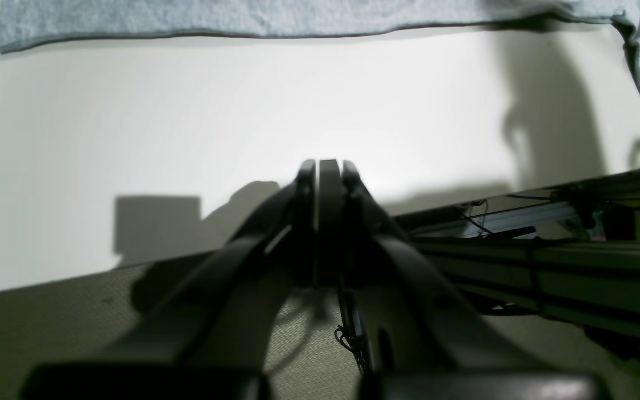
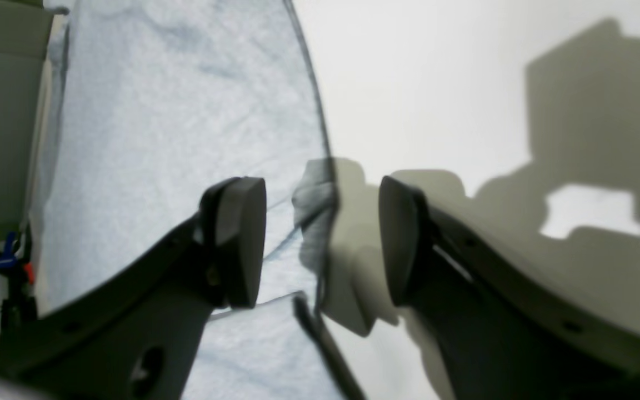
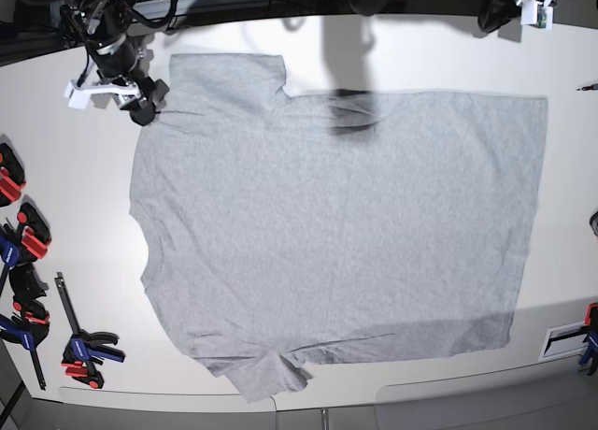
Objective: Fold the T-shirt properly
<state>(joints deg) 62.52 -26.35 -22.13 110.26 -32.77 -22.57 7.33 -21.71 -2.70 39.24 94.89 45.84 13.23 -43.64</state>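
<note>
No words or labels can be read anywhere. On the left of the base view, the right gripper sits at the edge of the T-shirt's sleeve, its two fingers spread wide with nothing between them. The grey T-shirt lies spread flat across the middle of the white table, plain side up. The left gripper hangs above bare table near the shirt's edge, fingers pressed together, holding nothing.

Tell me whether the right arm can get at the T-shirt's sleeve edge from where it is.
Probably yes: the right gripper is open, its fingers astride the dark-trimmed edge of the T-shirt, and nothing lies between them.
</note>
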